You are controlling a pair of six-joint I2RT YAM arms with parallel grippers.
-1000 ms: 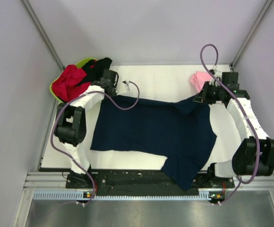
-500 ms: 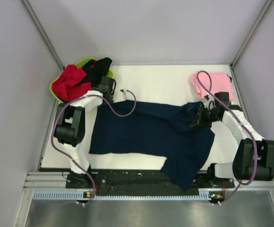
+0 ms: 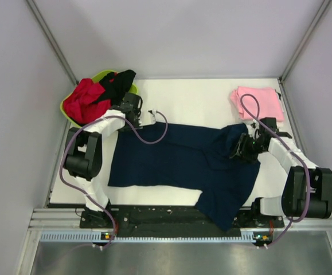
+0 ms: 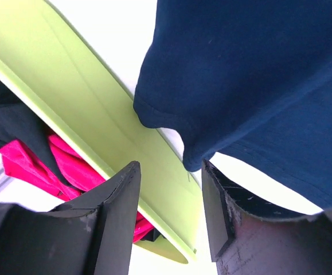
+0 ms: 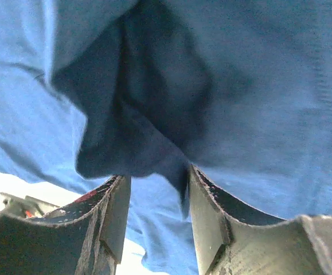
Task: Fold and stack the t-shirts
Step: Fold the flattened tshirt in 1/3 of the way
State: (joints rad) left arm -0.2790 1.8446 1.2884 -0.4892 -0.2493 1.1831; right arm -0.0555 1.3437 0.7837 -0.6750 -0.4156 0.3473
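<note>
Top view: navy shirt (image 3: 177, 160) lies spread across the middle of the table (image 3: 194, 97), long axis running 9 to 3 o'clock, with one flap draping over the near edge toward 5 o'clock. Its right side is rumpled, and a fold is doubled back onto the body near 3 o'clock. Right gripper (image 3: 241, 148) sits low on that fold. In the right wrist view the fingers (image 5: 209, 223) stand spread with a wide gap, and a dark bunch of navy cloth lies between the tips, touching one finger. Left gripper (image 3: 132, 109) is at the shirt's far-left corner, about 10 o'clock, just beside the basin (image 3: 101, 75). In the left wrist view its jaws are spread with nothing between them. The shirt's hemmed corner lies just by one fingertip, and the basin wall shows through the gap. Red shirt (image 3: 81, 98) and black shirt (image 3: 118, 83) are heaped in the basin, the black one spilling over the rim toward the table. Pink shirt (image 3: 258, 102) lies folded flat at 2 o'clock, apart from the navy shirt.
</note>
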